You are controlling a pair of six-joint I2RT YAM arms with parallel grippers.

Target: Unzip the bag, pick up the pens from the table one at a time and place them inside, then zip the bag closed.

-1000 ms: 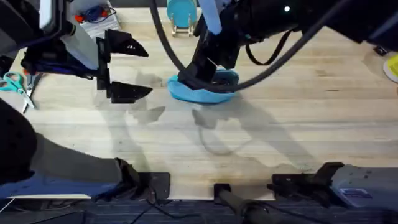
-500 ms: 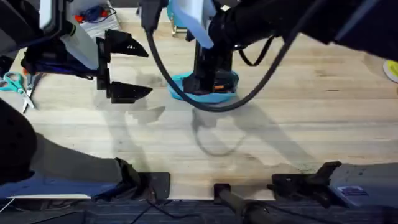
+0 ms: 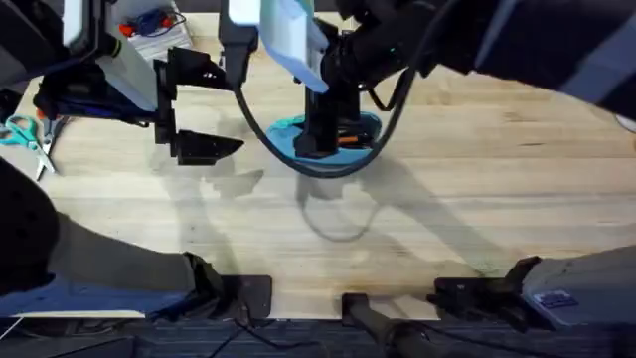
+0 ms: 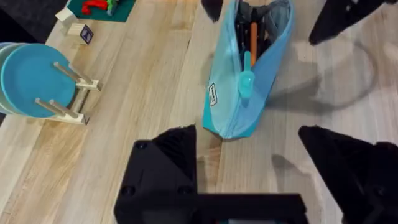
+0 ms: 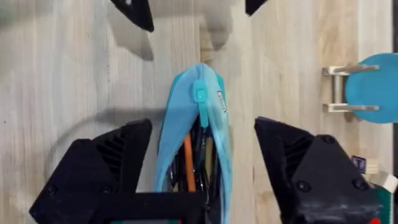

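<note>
Overhead: bag [image 3: 360, 134] lay mid-table [image 3: 477, 199], bare wood to its R and toward the bases. R gripper [image 3: 320, 139] slanted down over it; 1 s ago it leaned in from the side. L gripper [image 3: 194, 109] off to bag's L, fingers spread.

L wrist: bag unzipped, long axis pointing away, orange pen [image 4: 254, 38] inside.

R wrist: fingers [image 5: 112, 162] spread astride bag mouth, apart from fabric.

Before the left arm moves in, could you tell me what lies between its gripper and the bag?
In the left wrist view, only bare table lies between the left gripper and the bag.
</note>
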